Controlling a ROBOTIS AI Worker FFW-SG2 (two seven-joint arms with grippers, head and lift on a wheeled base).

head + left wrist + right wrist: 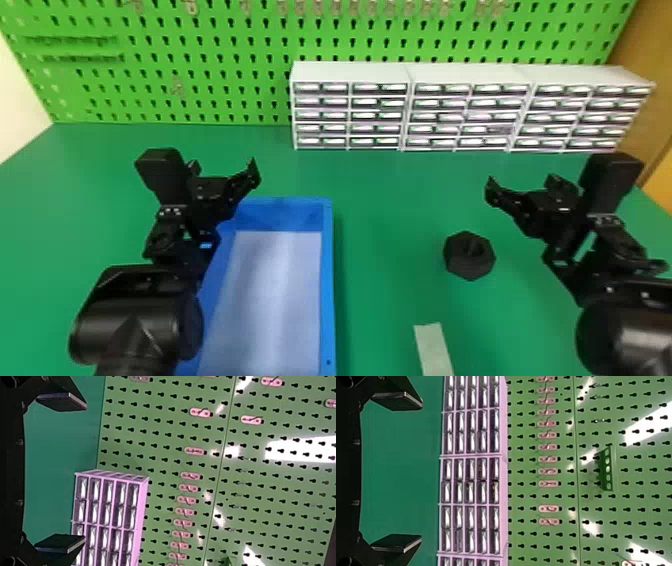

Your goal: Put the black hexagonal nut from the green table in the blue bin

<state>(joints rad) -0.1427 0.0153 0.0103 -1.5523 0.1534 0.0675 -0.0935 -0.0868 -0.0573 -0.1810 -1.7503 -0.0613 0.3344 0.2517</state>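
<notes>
The black hexagonal nut (469,256) lies on the green table (385,220), right of centre in the head view. The blue bin (328,280) stands to its left, with a pale bottom. My left gripper (252,172) is held above the bin's far left part. My right gripper (492,190) is beyond and to the right of the nut, not touching it. In the left wrist view, the left gripper (84,473) has its fingers wide apart with nothing between them. The right gripper (420,473) likewise stands open and holds nothing in the right wrist view.
White drawer cabinets (465,115) stand at the back of the table, against a green pegboard (200,60). A pale strip (433,350) lies near the table's front, between the bin and the right arm.
</notes>
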